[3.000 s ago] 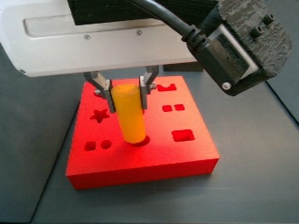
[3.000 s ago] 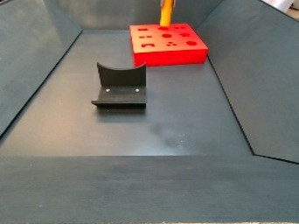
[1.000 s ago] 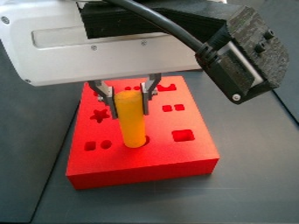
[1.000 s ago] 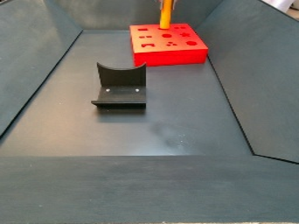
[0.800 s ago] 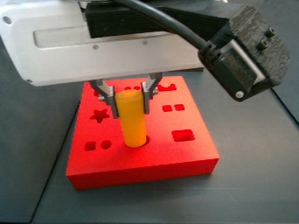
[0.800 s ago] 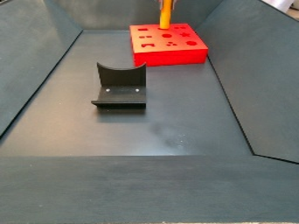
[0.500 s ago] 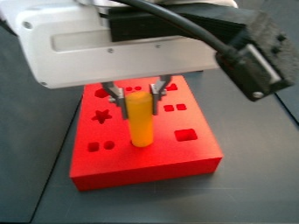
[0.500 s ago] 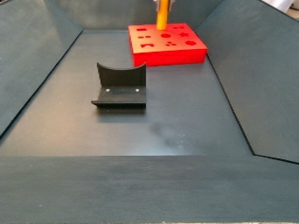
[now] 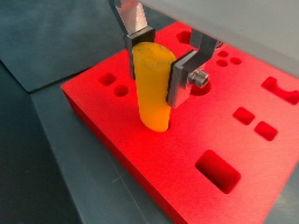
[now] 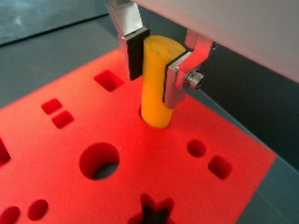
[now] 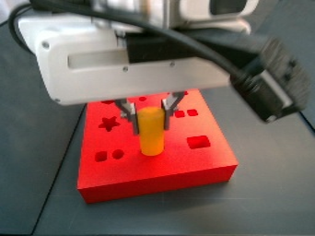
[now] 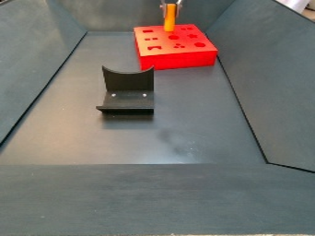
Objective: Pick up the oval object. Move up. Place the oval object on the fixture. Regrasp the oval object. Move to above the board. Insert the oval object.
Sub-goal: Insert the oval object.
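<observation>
Gripper (image 9: pixel 162 63) is over the middle of the red board (image 9: pixel 222 188), fingers (image 9: pixel 184 74) clamped on the oval object (image 9: pixel 153 87). The peg stands upright, its lower end down in a recess. The fixture (image 12: pixel 124 91) sits well apart on the floor.

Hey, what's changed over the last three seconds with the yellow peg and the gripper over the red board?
The gripper, shut on the oval object throughout, has moved down: in a side view less of the peg shows above the board, its lower end now in a recess. Nothing was let go. The board shifted slightly; the fixture stayed put.
</observation>
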